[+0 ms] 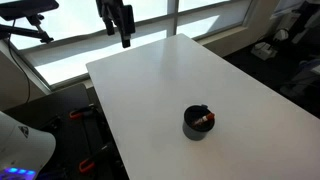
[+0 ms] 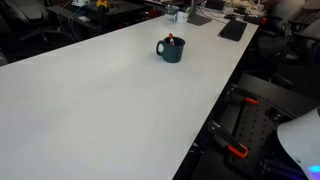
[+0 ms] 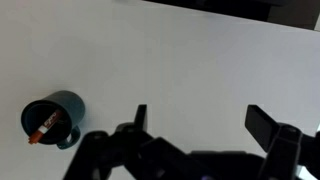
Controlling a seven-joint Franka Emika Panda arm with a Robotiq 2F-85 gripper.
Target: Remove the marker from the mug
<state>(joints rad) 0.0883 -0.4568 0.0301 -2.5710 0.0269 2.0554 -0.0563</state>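
The dark mug (image 1: 197, 123) stands upright on the white table (image 1: 160, 80), well in from its edges in this exterior view. The marker (image 1: 203, 119), with a red-orange end, leans inside the mug. Both show again in an exterior view, mug (image 2: 171, 50) and marker (image 2: 171, 40), and in the wrist view, mug (image 3: 55, 117) and marker (image 3: 46, 128), at lower left. My gripper (image 1: 122, 32) hangs high above the far table edge, well away from the mug. In the wrist view its fingers (image 3: 200, 120) are wide apart with nothing between them.
Windows run behind the table (image 1: 60, 50). Office chairs and desks with clutter (image 2: 210, 15) stand past the far end. Robot base parts with red clamps (image 2: 240, 150) sit beside the table edge.
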